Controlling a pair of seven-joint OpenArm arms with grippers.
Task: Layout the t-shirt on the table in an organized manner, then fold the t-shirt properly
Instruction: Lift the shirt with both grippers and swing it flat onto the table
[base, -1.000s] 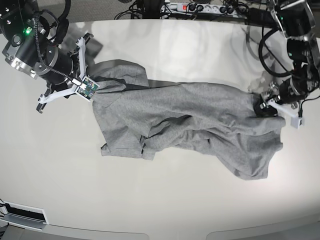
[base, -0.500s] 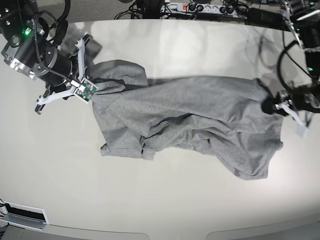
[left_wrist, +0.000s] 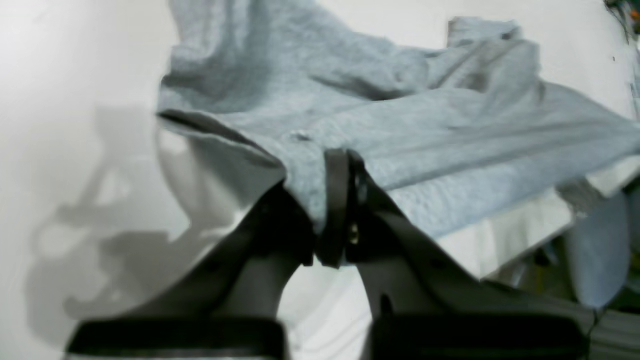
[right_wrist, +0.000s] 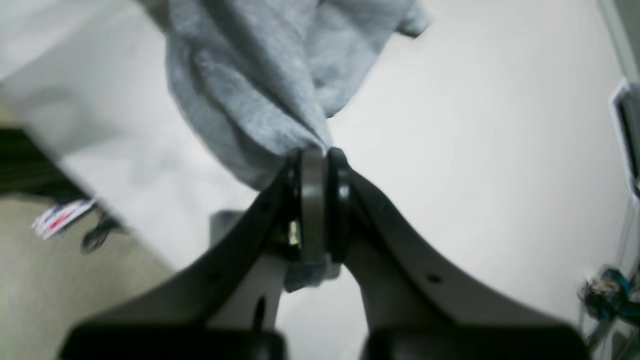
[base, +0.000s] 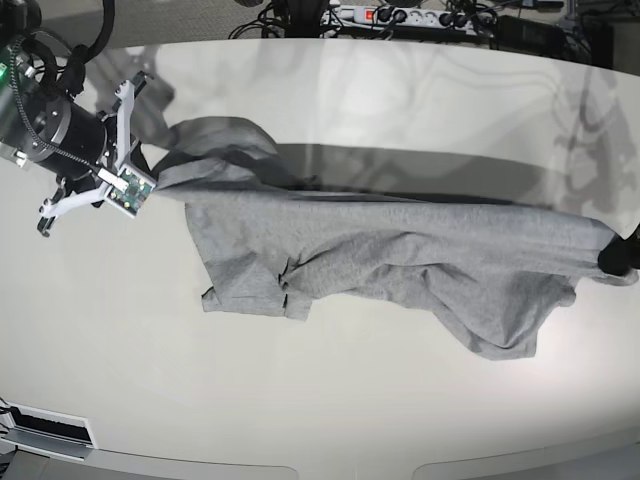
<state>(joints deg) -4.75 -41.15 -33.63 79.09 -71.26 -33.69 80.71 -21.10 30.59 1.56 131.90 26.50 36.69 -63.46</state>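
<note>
Within the last second I had closed the left gripper (left_wrist: 336, 210) on the t-shirt (base: 400, 250), and both arms had drawn outward, so the cloth now ran as a taut band between them with its lower part resting crumpled on the worktop (base: 320, 400). I judged the spreading step underway, folding not begun. The right gripper (right_wrist: 315, 205) sat at the far left, jaws pinching a bunched edge; the left jaws pinched the opposite edge at the view's right margin, arm nearly out of frame.
</note>
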